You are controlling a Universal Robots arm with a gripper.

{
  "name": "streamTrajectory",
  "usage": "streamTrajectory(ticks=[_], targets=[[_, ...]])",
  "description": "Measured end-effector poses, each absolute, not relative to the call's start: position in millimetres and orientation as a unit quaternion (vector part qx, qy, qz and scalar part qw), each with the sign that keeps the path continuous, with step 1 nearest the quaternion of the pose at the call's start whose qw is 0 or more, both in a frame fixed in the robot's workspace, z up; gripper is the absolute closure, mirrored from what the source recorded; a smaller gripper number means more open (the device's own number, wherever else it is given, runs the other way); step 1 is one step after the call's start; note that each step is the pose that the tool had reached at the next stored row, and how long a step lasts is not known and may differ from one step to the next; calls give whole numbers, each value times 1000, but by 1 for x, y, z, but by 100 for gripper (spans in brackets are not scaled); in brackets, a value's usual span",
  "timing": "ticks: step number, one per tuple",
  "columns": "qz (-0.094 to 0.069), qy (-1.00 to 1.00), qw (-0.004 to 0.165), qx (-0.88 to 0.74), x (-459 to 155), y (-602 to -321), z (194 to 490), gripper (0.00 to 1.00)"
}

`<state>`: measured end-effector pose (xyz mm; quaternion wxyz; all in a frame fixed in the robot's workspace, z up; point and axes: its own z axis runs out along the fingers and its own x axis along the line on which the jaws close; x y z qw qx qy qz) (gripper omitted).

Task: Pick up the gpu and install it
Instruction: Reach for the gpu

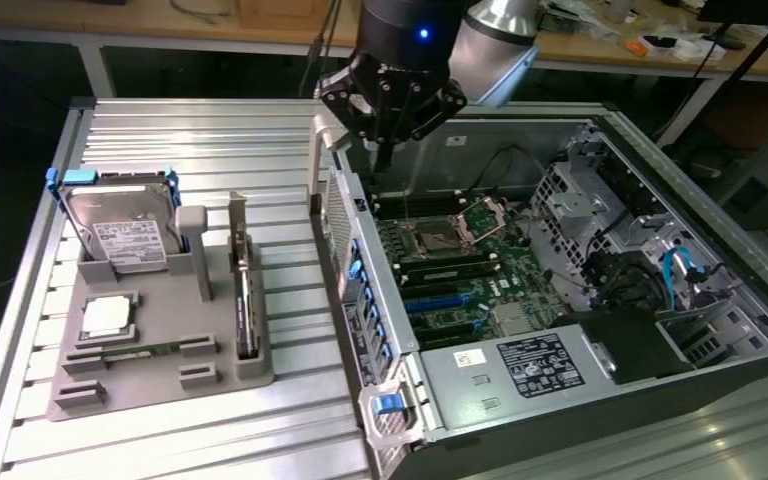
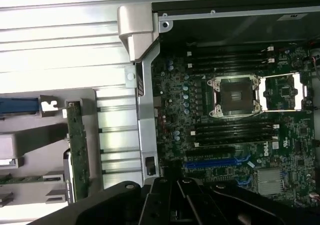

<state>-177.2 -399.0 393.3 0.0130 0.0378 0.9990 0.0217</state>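
The gpu (image 1: 241, 300) stands on its long edge in a slot of the grey holder (image 1: 211, 377), its silver bracket at the far end; in the wrist view the gpu (image 2: 78, 150) is a thin green-edged card. My gripper (image 1: 381, 158) hangs above the open computer case's (image 1: 704, 300) rear wall, to the exterior view's right of the gpu and well apart from it. Its fingers look shut with nothing between them. The gripper's dark body (image 2: 175, 205) looks down on the motherboard (image 2: 240, 150) with its blue card slots (image 2: 215, 161).
The holder also carries a silver hard drive in a blue frame (image 1: 117, 228), a square processor (image 1: 104, 315) and a narrow green memory stick (image 1: 131, 352). Inside the case sit the power supply (image 1: 518, 365), drive cage (image 1: 584, 190) and cables. The ribbed metal table (image 1: 184, 130) surrounds everything.
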Motion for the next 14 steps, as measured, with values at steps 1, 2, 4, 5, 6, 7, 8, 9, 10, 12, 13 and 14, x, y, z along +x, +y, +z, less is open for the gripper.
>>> streamTrajectory(ticks=[1,2,4,5,6,7,8,9,10,12,13,14], targets=[[22,999,13,38,-180,-399,393,89],[22,999,13,38,-184,-399,393,89],[22,999,13,38,-191,-399,393,89],[22,999,13,38,-195,-399,393,89],[22,999,13,38,-198,-399,393,89],[22,999,13,38,-207,-399,393,89],[22,999,13,38,-211,-399,393,89],[22,999,13,38,-214,-399,393,89],[22,999,13,38,-217,-399,393,89],[22,999,13,38,-222,-399,393,89],[22,999,13,38,-225,-399,393,89],[22,999,13,38,-228,-399,393,89]])
